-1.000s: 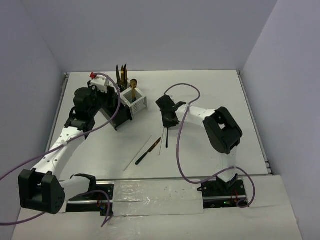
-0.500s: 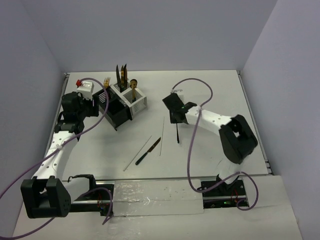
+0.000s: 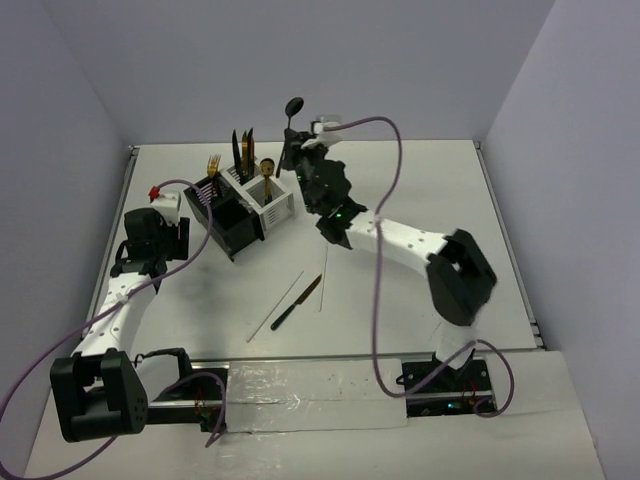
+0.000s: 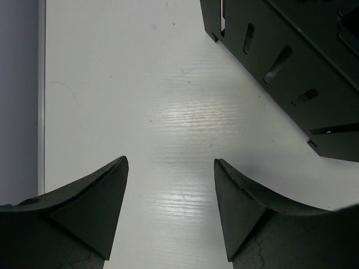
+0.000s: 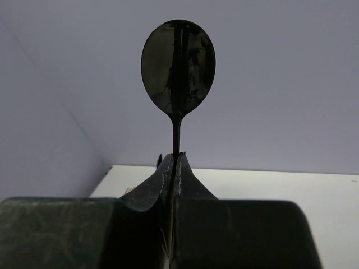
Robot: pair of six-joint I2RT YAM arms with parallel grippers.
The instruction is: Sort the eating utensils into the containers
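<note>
Spoon drop-off is the step I'm on, going by how things sit. Nearest the arm bases, a dark-handled table knife (image 3: 297,303) lies loose on the white bench (image 3: 430,190) between two thin pale chopsticks (image 3: 275,307), so the sorting is a fair way from done.

Further up on the left, the left gripper (image 4: 170,162) hangs released with nothing between its jaws. It's just beside the slatted black square caddy (image 4: 291,73), not touching it. The bench's left edge is close on that side, so there's not much room to swing outward.

Joined to the black one is the white square caddy (image 3: 280,212), with a gold-headed spoon (image 3: 267,168) standing in it.

Farthest back, the right gripper (image 5: 175,157) is clenched on the thin stem of a glossy all-black spoon (image 5: 178,67). It's bowl up, in the air, just behind the white caddy.

Next move, I reckon: line the handle end over an opening (probably the white one, given the spoon there), come straight down, then let go. The upright utensils in there crowd the drop, so I'd go slow. There's open bench to the right for backing out.
</note>
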